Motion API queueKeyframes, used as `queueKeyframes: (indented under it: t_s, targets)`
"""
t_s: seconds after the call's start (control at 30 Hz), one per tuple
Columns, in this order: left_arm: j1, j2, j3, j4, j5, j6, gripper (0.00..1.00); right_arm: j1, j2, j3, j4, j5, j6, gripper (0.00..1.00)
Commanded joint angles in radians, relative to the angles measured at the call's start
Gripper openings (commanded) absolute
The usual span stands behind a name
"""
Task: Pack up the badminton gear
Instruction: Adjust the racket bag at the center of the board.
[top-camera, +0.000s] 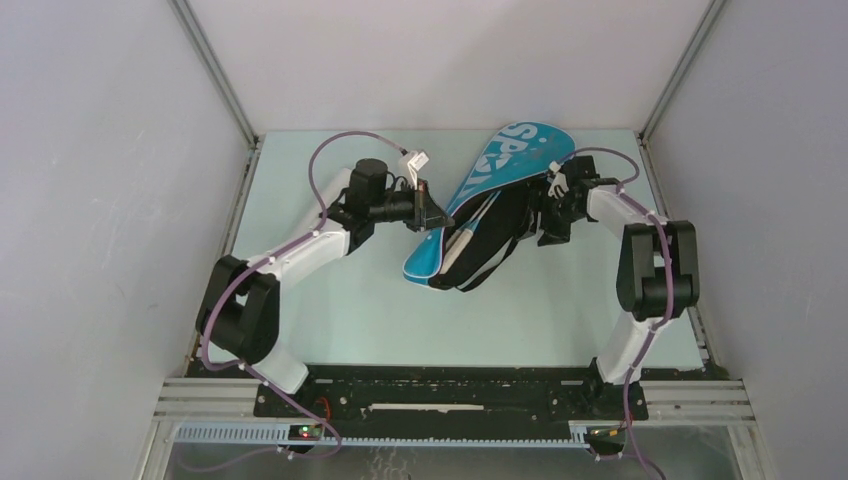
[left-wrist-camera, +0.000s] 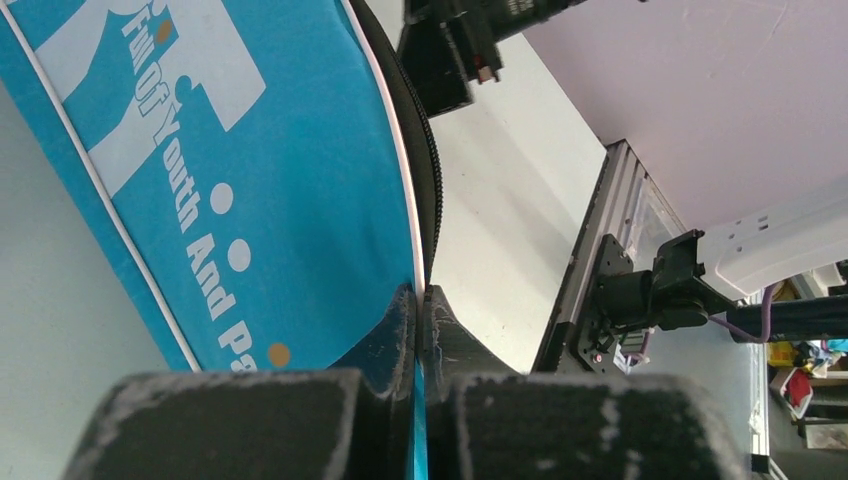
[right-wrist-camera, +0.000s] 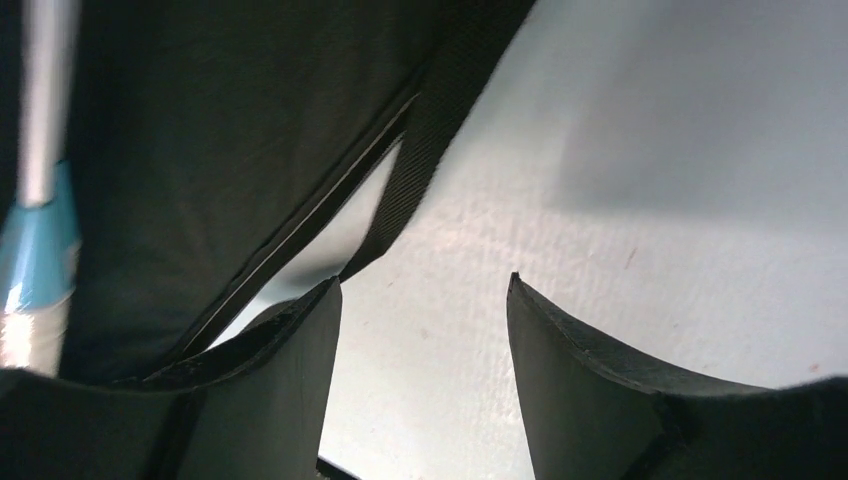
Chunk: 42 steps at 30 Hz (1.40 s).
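Observation:
The blue "SPORT" racket bag (top-camera: 505, 165) lies slanted across the middle of the table, its black inside (top-camera: 490, 240) gaping open towards the near side. My left gripper (top-camera: 440, 222) is shut on the bag's blue upper flap at its left edge. The left wrist view shows that gripper (left-wrist-camera: 422, 300) pinching the thin blue cloth (left-wrist-camera: 250, 180). My right gripper (top-camera: 535, 215) is at the bag's right side, open. In the right wrist view it (right-wrist-camera: 425, 285) hovers low over the table with nothing between its fingers, beside the black strap (right-wrist-camera: 430, 130). A light-blue and white racket part (right-wrist-camera: 35, 230) shows inside the bag.
Grey walls enclose the pale table (top-camera: 340, 310) on three sides, with aluminium posts at the back corners (top-camera: 250, 135). A metal rail (top-camera: 450, 400) carrying the arm bases runs along the near edge. The right arm's upright elbow (top-camera: 655, 270) stands near the right wall.

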Motion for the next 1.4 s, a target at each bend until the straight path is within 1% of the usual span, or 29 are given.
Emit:
queueKeyframes:
  t_s: [0.0, 0.33, 0.4, 0.47, 0.5, 0.63, 0.7, 0.73, 0.93, 1.0, 1.17, 1.23, 1.37]
  targets:
    - [0.004, -0.061, 0.010, 0.084, -0.011, 0.044, 0.00, 0.018, 0.068, 0.063, 0.024, 0.089, 0.016, 0.68]
    - [-0.005, -0.049, -0.002, 0.071, -0.021, 0.080, 0.00, 0.065, 0.180, 0.140, 0.044, 0.091, 0.051, 0.65]
    - [-0.006, -0.047, -0.005, 0.067, -0.023, 0.091, 0.00, 0.066, 0.203, 0.153, 0.048, 0.107, 0.060, 0.62]
    - [-0.007, -0.047, -0.010, 0.060, -0.026, 0.102, 0.00, 0.060, 0.219, 0.156, 0.050, 0.114, 0.067, 0.56]
    - [-0.007, -0.047, -0.010, 0.054, -0.027, 0.111, 0.00, 0.054, 0.224, 0.158, 0.051, 0.109, 0.073, 0.50]
    - [-0.007, -0.059, -0.015, 0.032, -0.038, 0.149, 0.00, 0.023, 0.201, 0.143, 0.038, 0.074, 0.084, 0.18]
    - [-0.007, -0.066, -0.018, 0.026, -0.042, 0.162, 0.00, 0.012, 0.157, 0.124, 0.032, 0.065, 0.081, 0.05]
    - [-0.007, -0.068, -0.017, 0.023, -0.043, 0.167, 0.00, 0.010, 0.138, 0.118, 0.021, 0.065, 0.075, 0.00]
    - [-0.006, -0.075, -0.016, -0.001, -0.062, 0.211, 0.00, -0.005, 0.001, 0.084, -0.028, 0.053, 0.038, 0.00]
    - [-0.007, -0.077, -0.013, -0.022, -0.080, 0.250, 0.00, -0.017, -0.058, 0.067, -0.021, 0.016, 0.037, 0.00]
    - [-0.014, -0.072, -0.006, -0.107, -0.111, 0.401, 0.02, -0.023, -0.250, 0.050, 0.043, -0.084, 0.064, 0.00]
    - [-0.026, -0.067, -0.006, -0.167, -0.120, 0.508, 0.05, -0.017, -0.338, 0.076, 0.068, -0.116, 0.093, 0.00]
    - [-0.048, -0.065, 0.003, -0.226, -0.147, 0.593, 0.11, 0.012, -0.393, 0.137, 0.069, -0.147, 0.126, 0.00]
